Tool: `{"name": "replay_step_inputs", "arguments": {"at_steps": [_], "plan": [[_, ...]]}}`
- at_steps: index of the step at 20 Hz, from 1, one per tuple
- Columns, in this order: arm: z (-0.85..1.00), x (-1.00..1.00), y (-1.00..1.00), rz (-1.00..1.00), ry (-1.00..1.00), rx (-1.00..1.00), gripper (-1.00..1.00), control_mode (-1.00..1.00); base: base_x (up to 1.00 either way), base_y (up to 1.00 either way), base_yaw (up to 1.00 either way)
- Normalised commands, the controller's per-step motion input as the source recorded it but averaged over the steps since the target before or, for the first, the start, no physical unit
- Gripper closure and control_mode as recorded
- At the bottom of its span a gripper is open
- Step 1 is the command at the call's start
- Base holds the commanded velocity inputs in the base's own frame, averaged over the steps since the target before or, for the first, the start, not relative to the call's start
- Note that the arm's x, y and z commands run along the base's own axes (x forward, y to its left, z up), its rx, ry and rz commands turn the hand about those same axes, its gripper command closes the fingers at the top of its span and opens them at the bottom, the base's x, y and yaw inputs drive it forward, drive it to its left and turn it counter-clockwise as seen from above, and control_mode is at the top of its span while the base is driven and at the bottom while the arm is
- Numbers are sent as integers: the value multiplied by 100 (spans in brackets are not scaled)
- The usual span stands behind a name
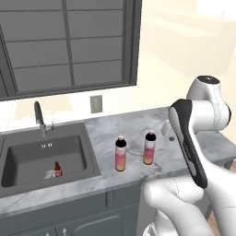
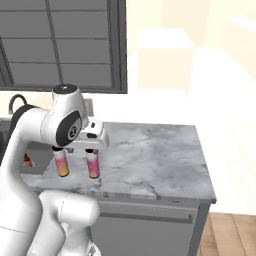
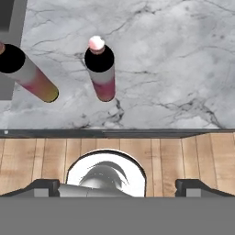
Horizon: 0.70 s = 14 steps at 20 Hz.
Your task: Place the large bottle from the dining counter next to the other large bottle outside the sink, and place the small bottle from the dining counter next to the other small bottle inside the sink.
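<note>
Two tall pink-orange cylinders (image 1: pixel 120 155) (image 1: pixel 149 147) upright | veined marble worktop (image 1: pixel 120 129) | hand (image 3: pixel 118 187) fingers wide apart, empty

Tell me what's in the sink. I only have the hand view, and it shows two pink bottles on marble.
Observer: One small dark-brown bottle with a red top is in the sink, near its front wall.
Operator: Anything beside it?
Observer: A pale scrap lies by its left side; I cannot tell what it is.
Operator: Where are the pink bottles relative to the sink?
Observer: The left large bottle and the right large bottle stand upright and apart on the counter, just right of the sink.
</note>
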Motion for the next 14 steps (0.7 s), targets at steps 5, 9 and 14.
{"name": "replay_step_inputs", "arguments": {"at_steps": [5, 9, 14], "plan": [[0, 0, 0, 0, 0, 0, -100, 100, -77, -50, -18], [0, 0, 0, 0, 0, 0, -100, 100, -56, -61, -31], [0, 0, 0, 0, 0, 0, -100, 100, 7, -98, -64]]}}
